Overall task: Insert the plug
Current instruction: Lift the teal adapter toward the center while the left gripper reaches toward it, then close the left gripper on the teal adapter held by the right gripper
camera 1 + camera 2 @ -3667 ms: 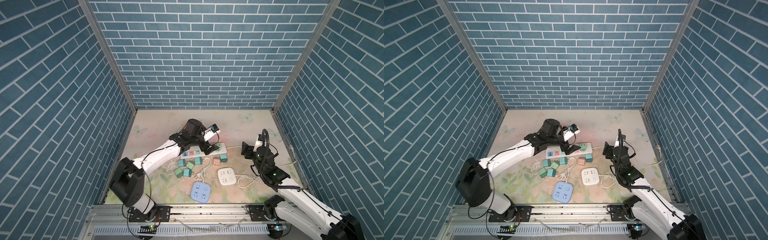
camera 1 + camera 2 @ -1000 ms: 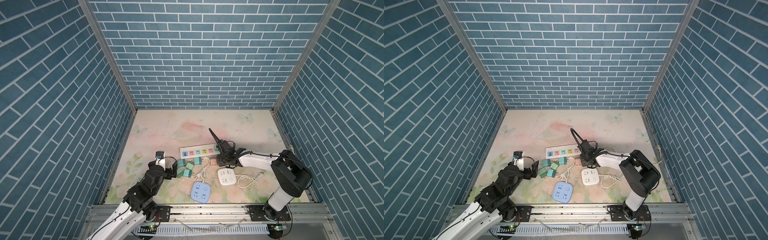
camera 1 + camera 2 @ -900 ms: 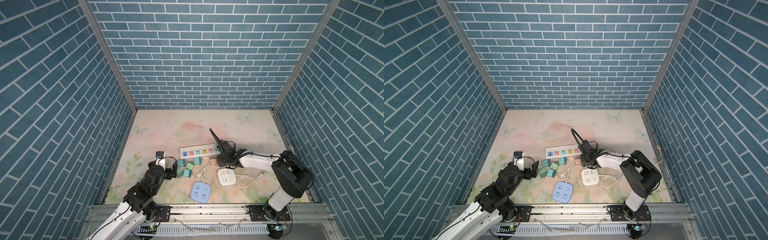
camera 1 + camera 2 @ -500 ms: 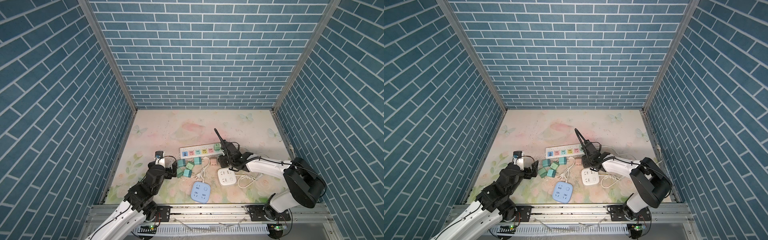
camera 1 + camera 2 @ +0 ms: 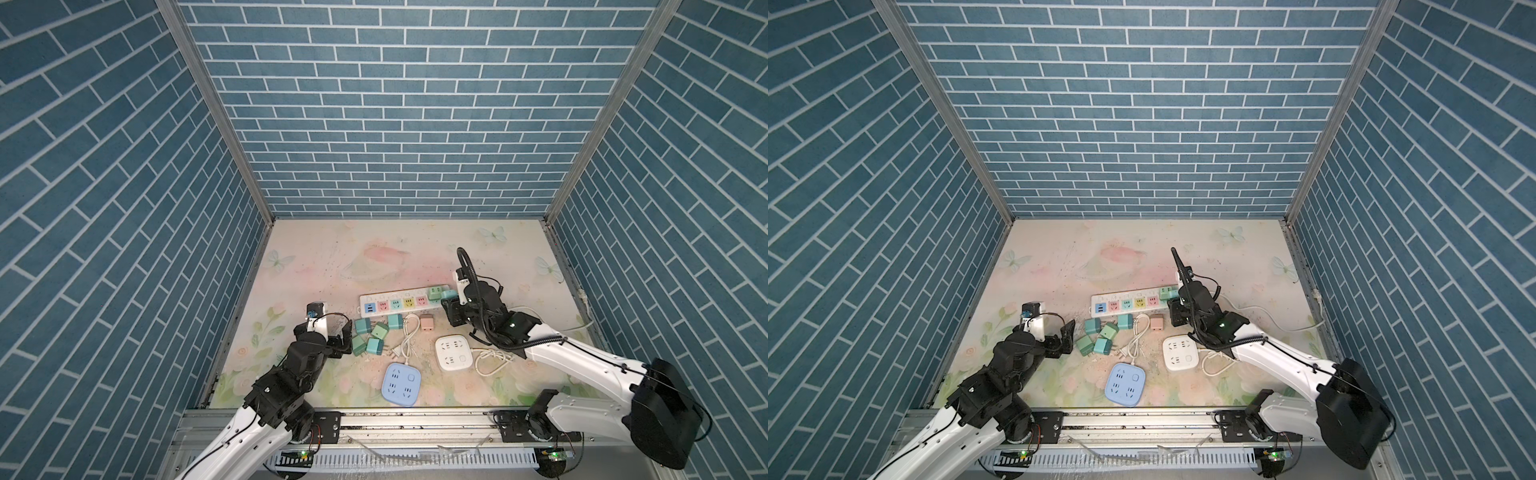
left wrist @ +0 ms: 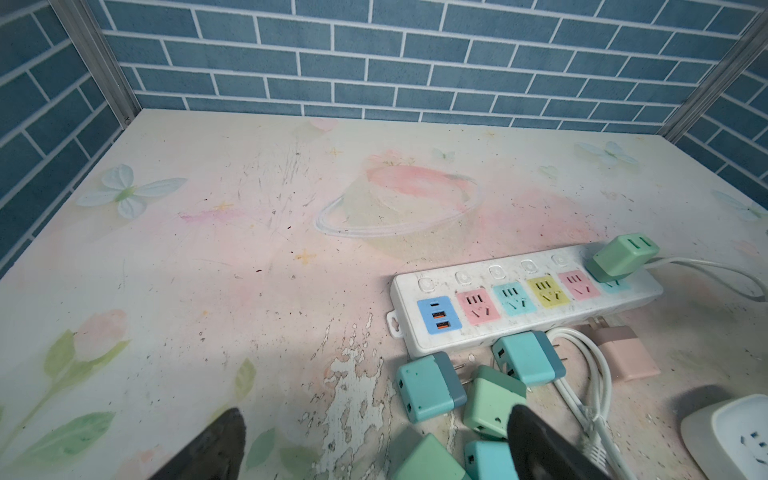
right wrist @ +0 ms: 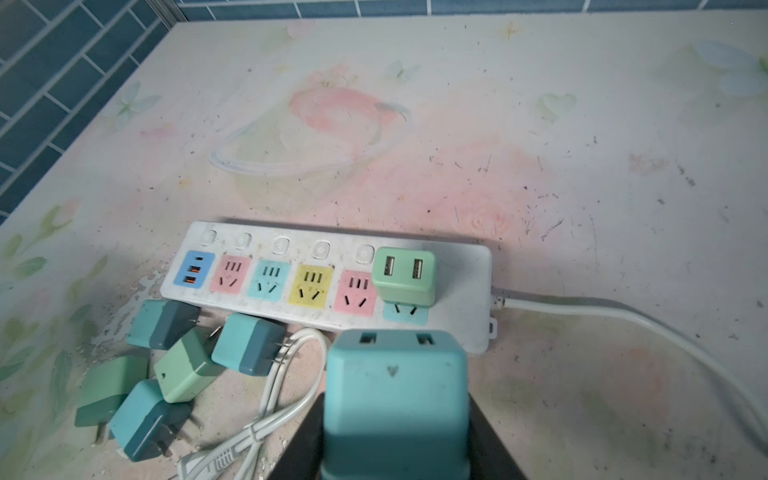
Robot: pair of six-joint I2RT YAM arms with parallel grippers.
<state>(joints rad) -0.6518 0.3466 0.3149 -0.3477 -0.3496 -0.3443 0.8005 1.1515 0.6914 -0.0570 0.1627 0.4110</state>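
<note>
Floral tabletop (image 7: 540, 166), teal plug (image 7: 395, 386) half-buried in right hand (image 7: 395, 453)

On the power strip (image 5: 397, 304), a green adapter (image 5: 435, 293) blocks the three-o'clock end socket; sockets toward nine o'clock stand free. Loose adapters (image 5: 378, 331) crowd its six-o'clock side.

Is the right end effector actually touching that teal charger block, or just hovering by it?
Touching. The right wrist view shows the right end effector clamping the teal charger block, a dark finger flush against each side.
</note>
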